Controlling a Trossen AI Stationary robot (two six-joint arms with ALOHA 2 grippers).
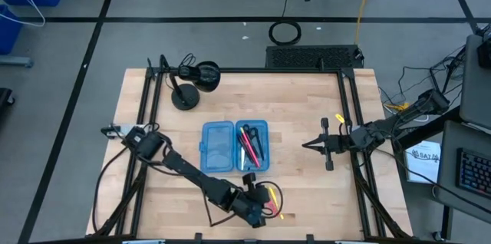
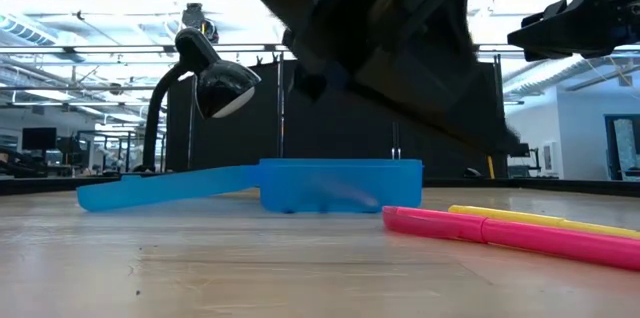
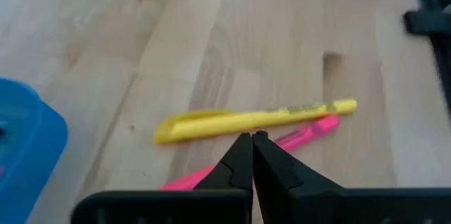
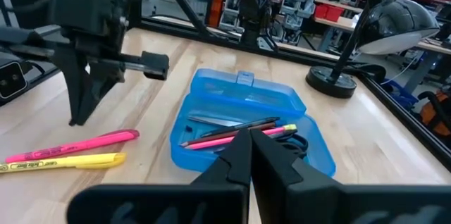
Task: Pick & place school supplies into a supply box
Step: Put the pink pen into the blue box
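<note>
Near the table's front edge: left gripper (image 1: 259, 207) hovers over two highlighters, pinched closed, holding nothing.
High view: open blue supply box (image 1: 217, 146) mid-table, pens already in its right half; yellow highlighter (image 1: 271, 195) and pink highlighter (image 1: 274, 212) lie on the wood in front of it, left arm stretched low toward them. Low view: both highlighters flat, side by side, apart from the box. Left wrist view: fingertips together just above the pink one; I'd spread the fingers first, then straddle a single barrel mid-length. Right wrist view: right gripper (image 4: 250, 137) fingers pressed together, empty, parked at the right, facing the box.
</note>
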